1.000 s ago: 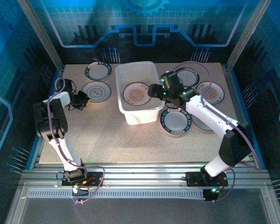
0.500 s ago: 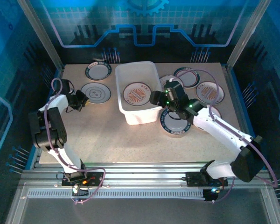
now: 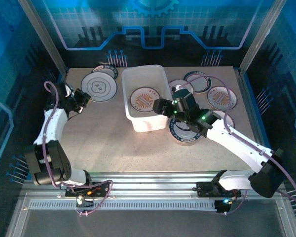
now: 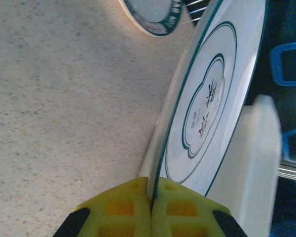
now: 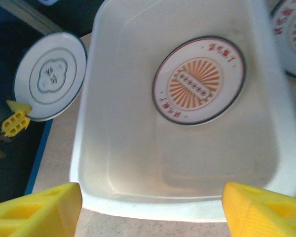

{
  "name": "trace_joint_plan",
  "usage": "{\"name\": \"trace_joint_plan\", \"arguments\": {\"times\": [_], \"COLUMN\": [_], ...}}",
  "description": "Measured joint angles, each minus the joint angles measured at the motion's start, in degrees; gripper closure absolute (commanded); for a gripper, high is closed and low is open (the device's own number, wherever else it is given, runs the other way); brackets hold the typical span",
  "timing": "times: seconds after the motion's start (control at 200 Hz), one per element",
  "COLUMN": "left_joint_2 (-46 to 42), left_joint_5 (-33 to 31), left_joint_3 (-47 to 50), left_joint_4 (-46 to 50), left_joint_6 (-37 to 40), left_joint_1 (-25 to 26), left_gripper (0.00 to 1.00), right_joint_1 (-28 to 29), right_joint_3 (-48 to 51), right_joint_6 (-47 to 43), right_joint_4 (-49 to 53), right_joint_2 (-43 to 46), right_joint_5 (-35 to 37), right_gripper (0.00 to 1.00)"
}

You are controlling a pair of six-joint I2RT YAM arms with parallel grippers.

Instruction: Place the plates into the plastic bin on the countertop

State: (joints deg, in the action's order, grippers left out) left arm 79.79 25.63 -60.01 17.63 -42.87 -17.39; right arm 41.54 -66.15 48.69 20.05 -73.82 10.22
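1. The left hand (image 4: pixel 151 197) has pinched shut on the rim of the green-lined plate (image 4: pixel 207 108). A second ago that plate lay flat near the left edge of the tabletop (image 3: pixel 113 143); now it is tipped up and carried toward the far left corner, partly covering the dark-rimmed plate (image 3: pixel 104 70) there.
2. The right hand (image 3: pixel 159 105) has drawn back from over the bin (image 3: pixel 138 123) to its near right corner. Its fingers stand wide with nothing between them.
3. The orange plate (image 5: pixel 199 79) lies flat on the bin's floor, near its middle (one plate in, by the look of it).
4. So the left side is in its carry step: the grip looks thin, on the very edge, and the plate could pivot or slip as it swings toward the bin.
5. The right hand is free for another pick; the nearest candidate is the green-rimmed stack (image 3: pixel 186 129) just beside the bin's near right corner, with more plates (image 3: pixel 219 97) toward the far right corner.
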Motion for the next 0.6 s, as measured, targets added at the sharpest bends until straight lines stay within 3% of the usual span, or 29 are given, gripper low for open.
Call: {"name": "trace_joint_plan", "arguments": {"times": [0.26, 0.6], "left_joint_2": [-8.4, -13.0], "left_joint_5": [2.7, 2.7], "left_joint_3": [0.2, -0.3], "left_joint_4": [0.0, -0.5], "left_joint_6": [-2.1, -3.8], "left_joint_1": [2.4, 13.5], "left_gripper": [1.00, 1.00], "right_joint_1": [2.7, 3.1], "right_joint_3": [-3.7, -5.3], "right_joint_6": [1.3, 3.2], "right_joint_4": [-2.8, -9.6], "right_joint_2": [-2.3, -3.6], "right_joint_5": [-4.0, -8.0], "right_gripper": [0.28, 0.35]}}
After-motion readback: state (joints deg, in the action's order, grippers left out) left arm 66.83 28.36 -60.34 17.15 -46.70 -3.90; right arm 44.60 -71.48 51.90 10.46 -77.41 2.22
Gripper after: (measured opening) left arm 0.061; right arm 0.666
